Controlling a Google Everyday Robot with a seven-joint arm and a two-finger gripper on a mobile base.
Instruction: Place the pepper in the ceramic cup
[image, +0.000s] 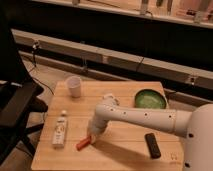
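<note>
The white robot arm (142, 118) reaches in from the right, across the light wooden table (125, 90), and bends down toward the near left part of the top. Its gripper (91, 135) sits low, right at the table surface, and its tip meets the right end of the small orange-red pepper (83, 143). The gripper is shut, but from this angle I cannot tell whether it has a grip on the pepper or only touches it.

The pepper lies flat on the wood, slanting from near-left to far-right, near the front edge. Just to its left lies the white plastic bottle (60, 131) on its side, cap pointing away, close to the pepper but apart from it.

The small plain white ceramic cup (74, 85) stands upright at the far left corner, well apart from the pepper and the gripper. On the far right sits the wide green bowl (150, 99). Near the right front, past the arm, lies the black rectangular remote (153, 145). A black chair (15, 102) stands off the table's left side.
</note>
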